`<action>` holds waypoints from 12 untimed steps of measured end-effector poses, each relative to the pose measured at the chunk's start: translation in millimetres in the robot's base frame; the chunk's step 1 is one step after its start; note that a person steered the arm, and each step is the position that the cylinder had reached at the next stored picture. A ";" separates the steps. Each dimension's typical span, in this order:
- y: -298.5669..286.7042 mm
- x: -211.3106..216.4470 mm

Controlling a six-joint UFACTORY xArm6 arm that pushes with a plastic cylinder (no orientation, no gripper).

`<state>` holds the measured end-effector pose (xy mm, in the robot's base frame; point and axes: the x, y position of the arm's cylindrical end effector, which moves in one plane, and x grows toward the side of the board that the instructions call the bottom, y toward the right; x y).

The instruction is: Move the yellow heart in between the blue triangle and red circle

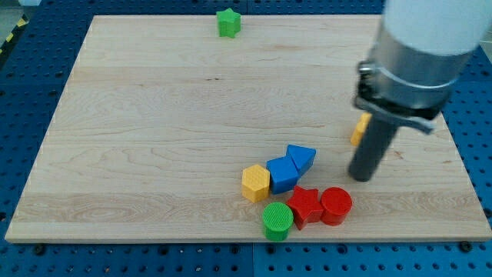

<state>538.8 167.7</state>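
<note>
The blue triangle (300, 158) lies right of centre, touching a blue cube (282, 175). The red circle (336, 205) sits below it, toward the view's bottom right. A yellow block (359, 129), mostly hidden behind the rod, shows at the right; its shape cannot be made out. My tip (360, 176) rests on the board just below that yellow block, right of the blue triangle and above the red circle, touching none of them that I can see.
A yellow hexagon (255, 183) sits left of the blue cube. A red star (306, 205) touches the red circle. A green circle (277, 221) lies at the bottom. A green star (228, 22) sits at the top edge of the wooden board (154, 138).
</note>
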 end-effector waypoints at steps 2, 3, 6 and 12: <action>33.1 -105.7; 1.7 -109.5; 55.7 -83.6; 22.6 -44.5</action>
<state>494.3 190.3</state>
